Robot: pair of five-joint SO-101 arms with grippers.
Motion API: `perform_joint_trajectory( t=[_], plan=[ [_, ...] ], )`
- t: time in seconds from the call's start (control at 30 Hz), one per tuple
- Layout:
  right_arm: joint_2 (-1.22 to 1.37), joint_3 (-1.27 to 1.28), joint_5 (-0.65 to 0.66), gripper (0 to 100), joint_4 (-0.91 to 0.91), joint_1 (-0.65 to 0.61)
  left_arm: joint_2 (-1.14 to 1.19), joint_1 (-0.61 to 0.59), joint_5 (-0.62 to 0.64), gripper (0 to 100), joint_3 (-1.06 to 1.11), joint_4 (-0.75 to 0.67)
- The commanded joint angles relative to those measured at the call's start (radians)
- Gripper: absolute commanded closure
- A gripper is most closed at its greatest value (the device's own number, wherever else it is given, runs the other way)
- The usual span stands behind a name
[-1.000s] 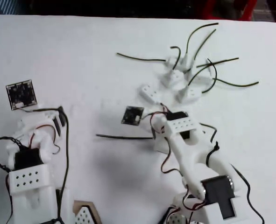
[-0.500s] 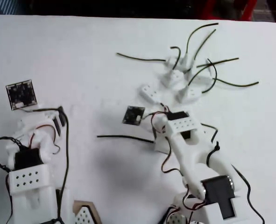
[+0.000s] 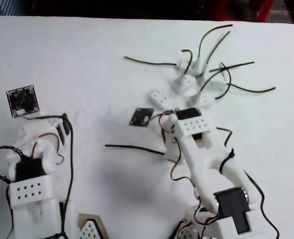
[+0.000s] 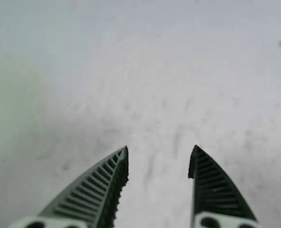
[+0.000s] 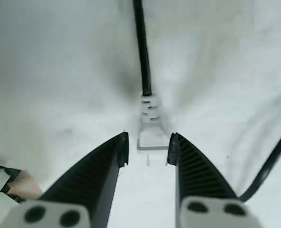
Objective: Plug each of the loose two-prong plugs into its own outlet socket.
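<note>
**Plug pick-up stage.** The right hand lies low over the table, near its middle. Its two fingers are narrowed to just over the width of one two-prong plug. They straddle the plug's broad end but do not yet pinch it, with a gap still showing on one side. The black cord trails flat toward the left edge, in line with the hand. Gripping the body rather than the cord would probably keep the plug steerable toward a socket.

The left hand is held over bare table by the near left corner, its fingers moderately apart and empty, presumably parked clear of the working arm.

Count:
- two arms
- one plug between the right fingers, not yet held
- one perforated socket block, just beyond the right arm
- a tangle toward the far edge, right of centre, of about four white pieces and at least six dark cords, too overlapped to sort into plugs and sockets

No plug is visibly seated, so the task is judged to be near its start.
</note>
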Motion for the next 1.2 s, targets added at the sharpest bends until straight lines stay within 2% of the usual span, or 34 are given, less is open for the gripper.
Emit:
perform_joint_trajectory(
  t=[0.0,0.13,0.4,0.6,0.93,1.17],
  plan=[
    [-0.035,-0.031,-0.012,86.5,0.05,-0.019,-0.019,-0.007,0.0,79,-0.008,-0.021],
    [-0.027,0.014,-0.009,86.5,0.035,-0.012,-0.019,-0.007,0.0,79,-0.008,-0.021],
    [-0.024,0.155,0.003,86.3,-0.216,0.047,-0.019,-0.007,0.0,79,-0.008,-0.021],
    [-0.024,0.192,0.058,86.6,-0.22,0.048,-0.019,-0.007,0.0,79,-0.008,-0.021],
    [-0.027,0.169,0.055,98.2,-0.214,0.047,-0.019,-0.007,0.0,79,-0.008,-0.021],
    [-0.025,0.092,0.052,95.6,-0.116,0.045,-0.019,-0.007,0.0,79,-0.008,-0.021]
  ],
)
